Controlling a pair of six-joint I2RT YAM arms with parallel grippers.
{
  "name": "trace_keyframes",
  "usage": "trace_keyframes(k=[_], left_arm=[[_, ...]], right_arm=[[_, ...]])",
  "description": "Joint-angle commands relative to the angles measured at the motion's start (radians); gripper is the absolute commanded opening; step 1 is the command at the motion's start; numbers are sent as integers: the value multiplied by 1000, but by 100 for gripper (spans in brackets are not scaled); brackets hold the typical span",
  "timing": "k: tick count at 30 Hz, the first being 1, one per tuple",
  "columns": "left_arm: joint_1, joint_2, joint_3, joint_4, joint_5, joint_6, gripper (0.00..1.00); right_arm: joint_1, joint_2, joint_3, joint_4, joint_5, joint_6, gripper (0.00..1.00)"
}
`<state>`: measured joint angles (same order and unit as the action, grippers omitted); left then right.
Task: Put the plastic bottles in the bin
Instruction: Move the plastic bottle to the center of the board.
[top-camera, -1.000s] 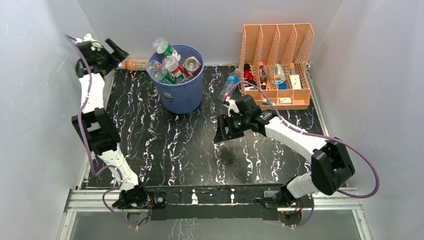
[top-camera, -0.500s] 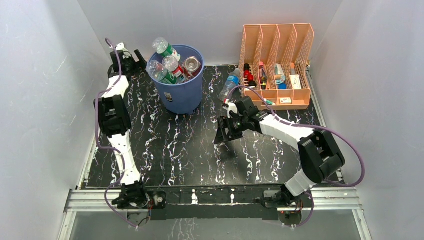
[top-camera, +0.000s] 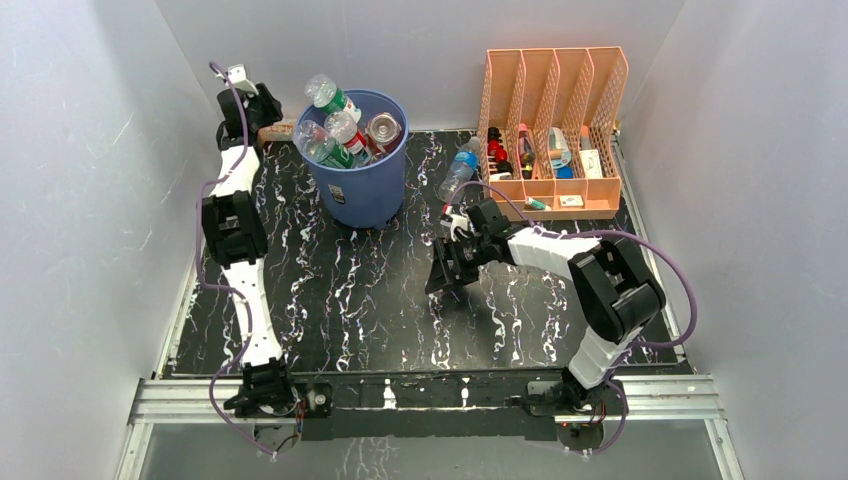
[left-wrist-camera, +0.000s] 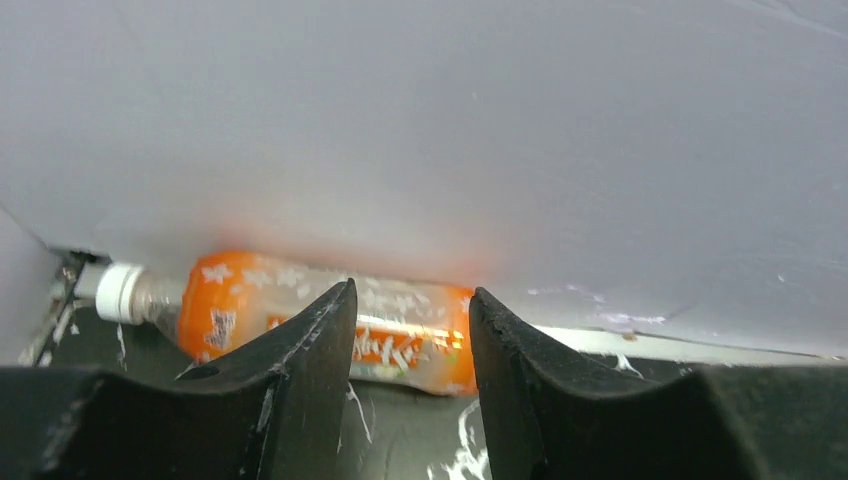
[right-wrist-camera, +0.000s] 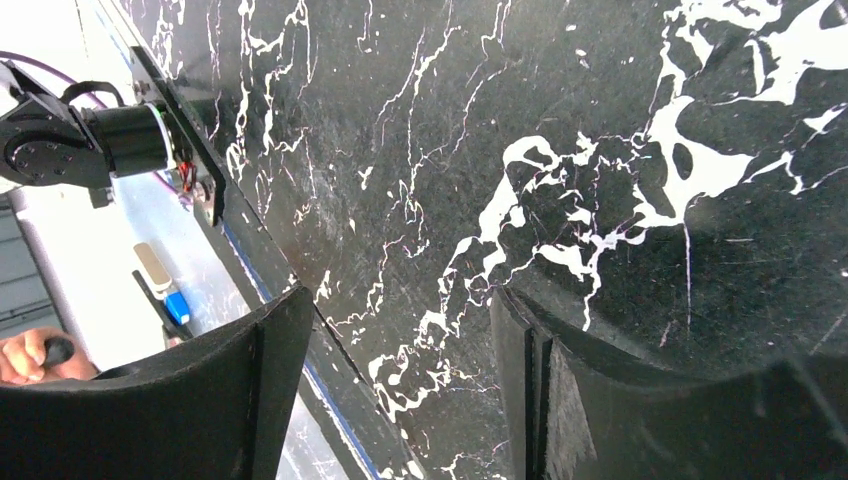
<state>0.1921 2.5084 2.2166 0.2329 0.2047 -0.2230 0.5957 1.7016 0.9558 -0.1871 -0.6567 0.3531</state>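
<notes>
White walls close in a black, white-veined table (top-camera: 330, 300). At its far left corner an orange bottle (left-wrist-camera: 412, 335) lies on its side, pressed along the back wall, white cap pointing left in the left wrist view. The left gripper (left-wrist-camera: 410, 295) hangs right at it, jaws part-way apart. Its two black fingers (left-wrist-camera: 325, 340) frame the bottle's base end, and no pinch shows.

The blue bin (top-camera: 365, 195) stands near the far edge, just right of that corner, already heaped with bottles (top-camera: 335, 130) above its rim. One clear bottle with a blue label (top-camera: 458, 170) lies near the far edge, between the bin and the peach organizer (top-camera: 555, 120).

The right gripper (top-camera: 445, 275) hovers over the table's middle, jaws spread on nothing; its own camera shows only bare marble between them.

To do this grasp well, I judge:
- The jaws appear to close along the bottle's length, so the wrist likely needs turning to span its width.
- The wall leaves little room behind, so drawing the bottle away from the wall first may help.
- Grip near the labelled middle so it will not swing.
- With the bin heaped, release low, over a gap.
</notes>
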Motion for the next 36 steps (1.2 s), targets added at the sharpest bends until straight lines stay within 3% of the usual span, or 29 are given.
trace_keyframes(k=[1,11,24,30,36], left_arm=[[-10,100,187,-17,-6,66,45],[-20,202,243,41,-11,88,56],[-43,275,314,47,-7,105,58],[-43,302,367,-42,-21,121,60],[-46,194,179,-95,-56,96,57]], right_arm=[[-5,17,-13,72,-73,7,75],[-6,33,-31,127,-110,46,74],[-5,76,-40,165,-128,60,73],[-5,77,-40,170,-138,64,72],[-5,30,-50,170,-141,83,71]])
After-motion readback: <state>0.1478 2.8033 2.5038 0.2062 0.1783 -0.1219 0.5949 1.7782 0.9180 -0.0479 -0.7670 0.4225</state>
